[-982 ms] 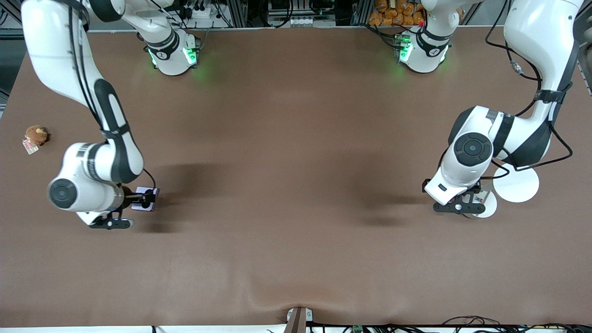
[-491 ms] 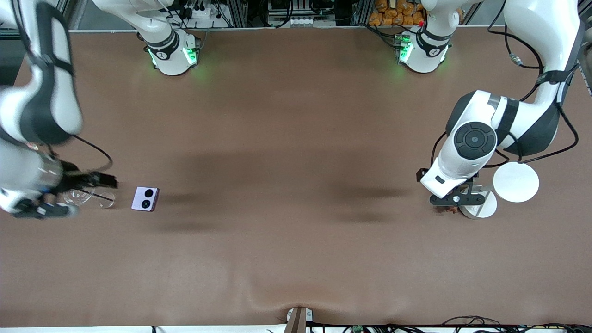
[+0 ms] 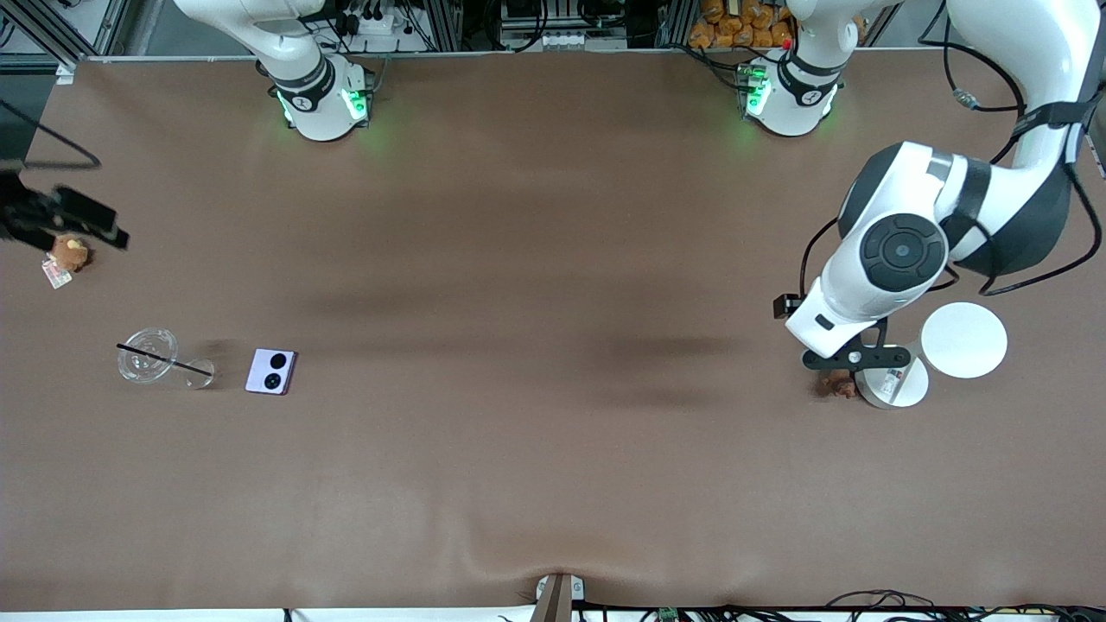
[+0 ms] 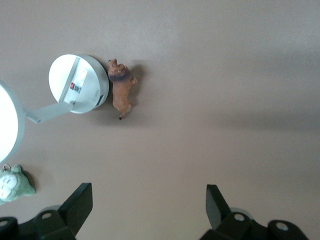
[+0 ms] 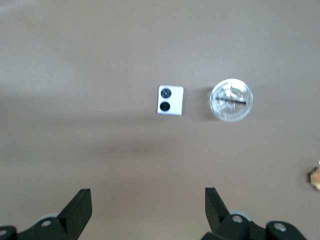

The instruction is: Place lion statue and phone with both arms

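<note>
Robotics lab. Two arm bases (image 3: 324, 95) bolted along a brown-covered table (image 3: 536, 259), aluminium frame rails (image 3: 449, 22) and loose cables (image 3: 873, 600) at the edges.

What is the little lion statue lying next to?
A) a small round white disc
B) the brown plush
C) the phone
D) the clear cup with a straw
A: the lion statue lies on the table against the small round white disc, with nothing holding it.
</note>
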Action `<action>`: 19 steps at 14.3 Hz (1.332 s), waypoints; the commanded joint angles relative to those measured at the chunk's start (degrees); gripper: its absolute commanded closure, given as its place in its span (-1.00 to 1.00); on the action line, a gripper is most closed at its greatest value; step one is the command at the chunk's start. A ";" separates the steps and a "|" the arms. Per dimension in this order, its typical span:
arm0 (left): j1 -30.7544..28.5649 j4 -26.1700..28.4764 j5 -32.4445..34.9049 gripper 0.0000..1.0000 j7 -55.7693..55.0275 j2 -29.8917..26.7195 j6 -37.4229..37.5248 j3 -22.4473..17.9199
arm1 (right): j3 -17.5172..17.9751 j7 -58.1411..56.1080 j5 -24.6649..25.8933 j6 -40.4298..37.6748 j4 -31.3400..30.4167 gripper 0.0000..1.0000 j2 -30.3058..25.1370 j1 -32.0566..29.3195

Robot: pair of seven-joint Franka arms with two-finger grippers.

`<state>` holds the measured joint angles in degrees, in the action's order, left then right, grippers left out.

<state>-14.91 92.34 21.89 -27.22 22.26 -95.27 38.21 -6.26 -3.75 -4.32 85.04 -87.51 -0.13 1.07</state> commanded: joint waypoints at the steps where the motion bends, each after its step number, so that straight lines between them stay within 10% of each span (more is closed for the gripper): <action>1: -0.56 -0.40 -2.98 -1.00 0.24 -2.57 2.71 0.46 | 4.85 3.11 1.07 -0.84 -3.81 -1.00 -3.74 -4.23; 19: -6.36 -7.33 -21.18 -1.00 6.63 -17.17 11.76 -0.15 | 4.32 4.01 3.27 -4.54 -0.73 -1.00 -3.04 -5.02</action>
<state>-20.03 88.48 2.16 -23.59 5.95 -86.79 38.05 -2.85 -0.45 -1.85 80.76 -88.87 -2.74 -2.35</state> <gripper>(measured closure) 0.000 0.000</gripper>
